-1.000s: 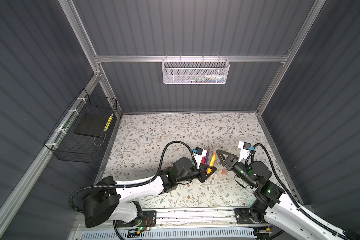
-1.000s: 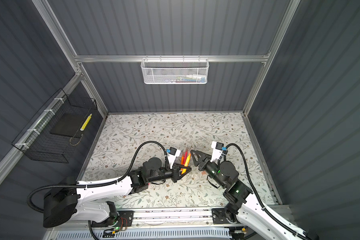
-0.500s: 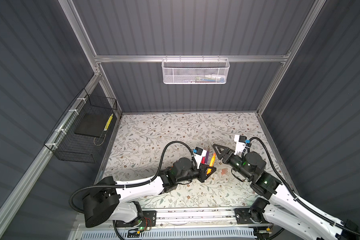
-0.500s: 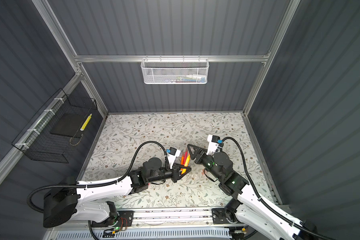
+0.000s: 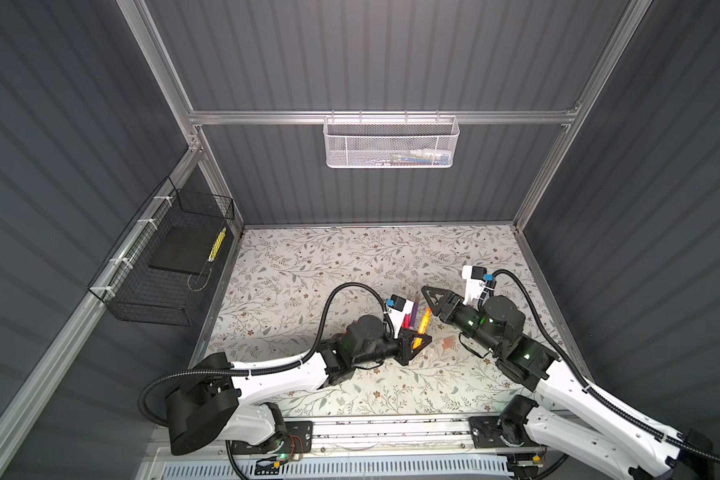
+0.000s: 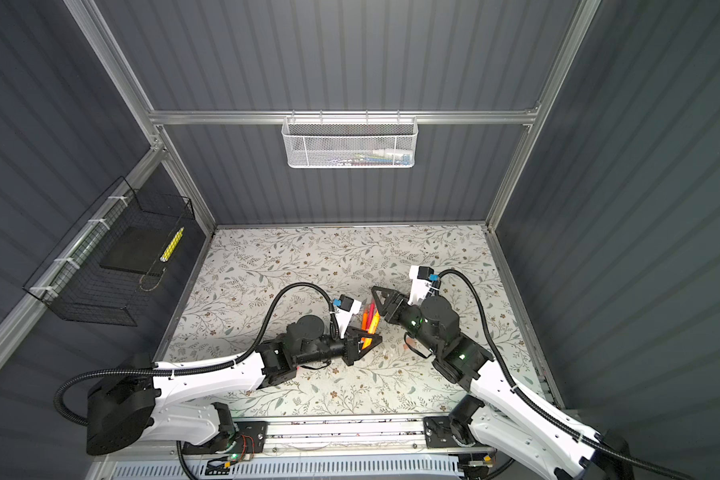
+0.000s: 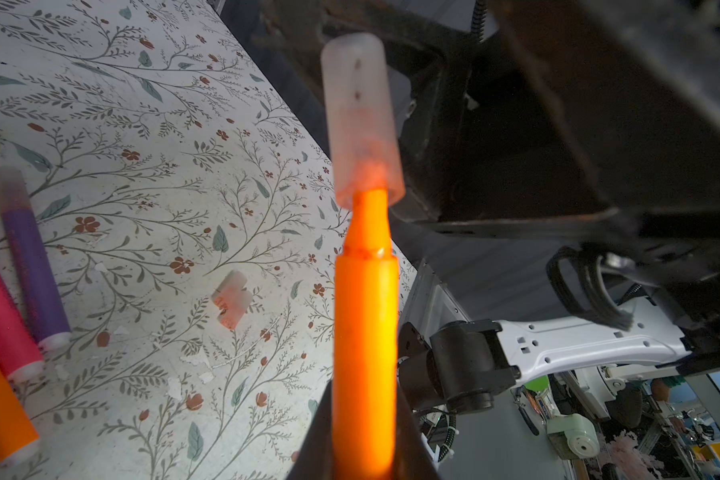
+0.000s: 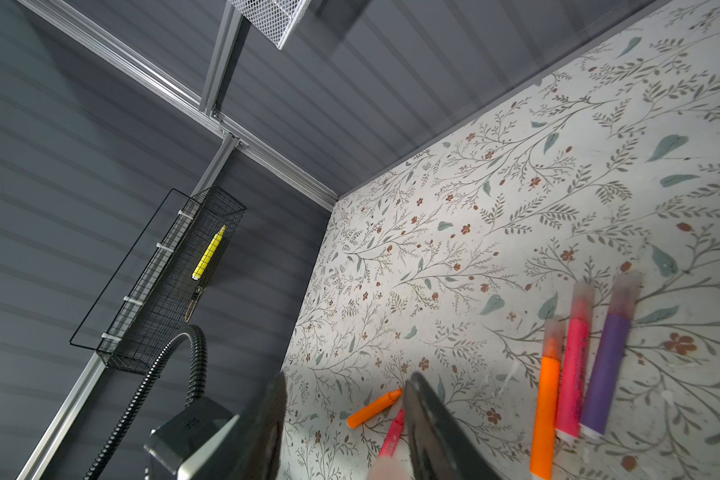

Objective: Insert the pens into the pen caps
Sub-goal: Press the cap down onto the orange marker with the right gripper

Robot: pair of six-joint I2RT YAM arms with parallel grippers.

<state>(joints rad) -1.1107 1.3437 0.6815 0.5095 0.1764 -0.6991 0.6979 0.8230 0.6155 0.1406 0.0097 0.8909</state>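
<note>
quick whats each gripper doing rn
left gripper: shut on the orange pen with a cap on its tip
right gripper: open, the orange pen's cap between its jaws

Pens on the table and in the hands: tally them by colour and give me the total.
Orange pens: 3, one in the left hand, two on the table.
Pink pens: 2.
Purple pen: 1.
Total: 6.

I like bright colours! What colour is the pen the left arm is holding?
The pen is orange, seen best in the left wrist view.
</note>
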